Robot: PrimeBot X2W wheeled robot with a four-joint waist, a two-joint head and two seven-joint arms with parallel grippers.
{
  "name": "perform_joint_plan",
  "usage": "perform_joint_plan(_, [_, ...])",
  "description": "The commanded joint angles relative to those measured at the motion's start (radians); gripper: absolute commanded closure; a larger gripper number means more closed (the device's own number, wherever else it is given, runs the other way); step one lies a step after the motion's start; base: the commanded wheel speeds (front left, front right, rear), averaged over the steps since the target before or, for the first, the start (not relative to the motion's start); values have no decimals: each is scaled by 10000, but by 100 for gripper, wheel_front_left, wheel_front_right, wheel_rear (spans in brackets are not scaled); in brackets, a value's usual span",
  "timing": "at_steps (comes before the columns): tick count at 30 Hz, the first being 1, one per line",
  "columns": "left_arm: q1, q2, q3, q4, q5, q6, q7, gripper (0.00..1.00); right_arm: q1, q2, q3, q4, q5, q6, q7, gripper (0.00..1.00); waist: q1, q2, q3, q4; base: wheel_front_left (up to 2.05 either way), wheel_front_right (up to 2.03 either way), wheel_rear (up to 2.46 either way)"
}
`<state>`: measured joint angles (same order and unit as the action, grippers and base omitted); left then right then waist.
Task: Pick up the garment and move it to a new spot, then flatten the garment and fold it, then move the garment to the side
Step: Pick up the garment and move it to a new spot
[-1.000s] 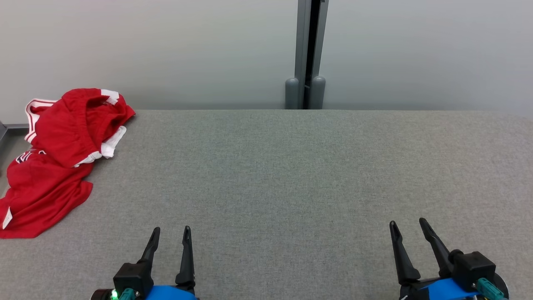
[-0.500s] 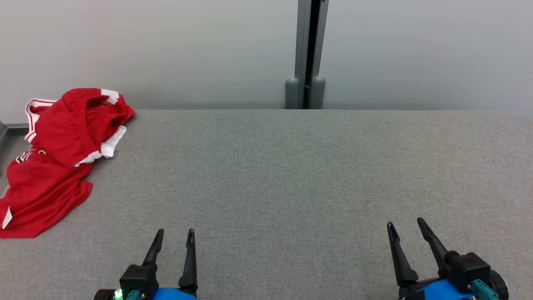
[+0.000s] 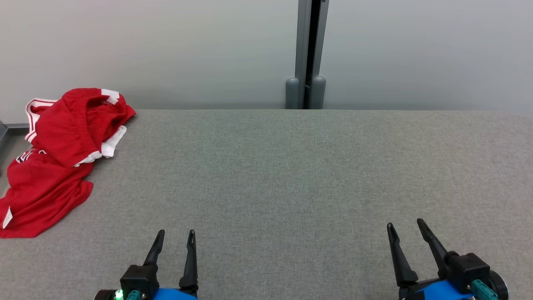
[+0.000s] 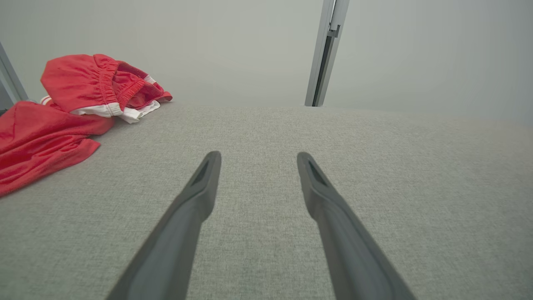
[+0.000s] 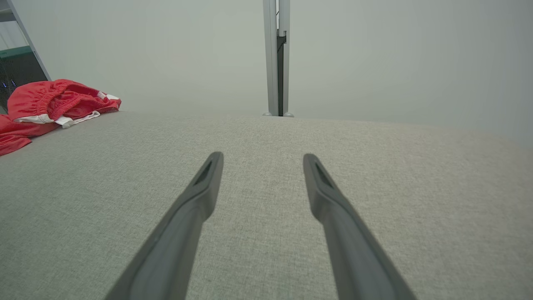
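A red garment with white trim lies crumpled at the far left of the grey felt table, partly over its left edge. It also appears in the left wrist view as the garment at upper left, and in the right wrist view as the garment far left. My left gripper stands open near the front edge, well to the right of the garment. My right gripper is open at the lower right, with nothing between its fingers.
A pale wall runs behind the table, with a grey vertical post at its middle. A dark frame edge shows beside the garment at the far left. Bare felt stretches between both grippers and the garment.
Both grippers stayed almost still, the left dipping very slightly. The garment has not moved.
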<state>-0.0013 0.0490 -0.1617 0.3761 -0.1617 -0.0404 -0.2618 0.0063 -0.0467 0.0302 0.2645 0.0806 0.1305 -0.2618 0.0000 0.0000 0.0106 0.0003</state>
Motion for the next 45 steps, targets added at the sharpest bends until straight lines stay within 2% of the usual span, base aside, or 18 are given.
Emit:
perform_joint_plan(1, [-82,24,1,18,-38,10,-49,0,53,-66,7,18,-61,4,-49,0,0,0,2,1,0,0,0])
perform_joint_plan(6, [-117,24,-25,37,-18,11,-49,0,95,-65,-74,-21,-77,4,-47,0,0,0,22,79,0,0,0])
perform_joint_plan(11, [-178,24,-20,-16,49,2,-49,0,139,-60,-186,-72,-45,4,-44,0,0,0,65,539,0,0,0])
perform_joint_plan(17, [-276,35,19,-35,166,-26,-47,0,112,-56,-315,-95,72,4,-44,0,0,0,109,1776,0,0,0])
perform_joint_plan(23, [-282,60,206,-72,215,-19,-41,0,-34,-59,-29,-71,230,4,-44,0,0,0,72,3039,0,0,0])
perform_joint_plan(30, [-211,62,398,-107,233,-53,-41,0,-131,-62,186,-17,206,3,-43,0,0,0,68,3987,0,0,0])
perform_joint_plan(37, [-126,44,418,-134,222,-92,-39,0,-152,-61,180,16,157,3,-44,0,0,0,116,4288,0,0,0])
perform_joint_plan(45, [-167,27,498,-320,58,26,-39,0,-227,-59,-61,-241,-73,3,-43,0,0,0,425,4039,0,0,0])
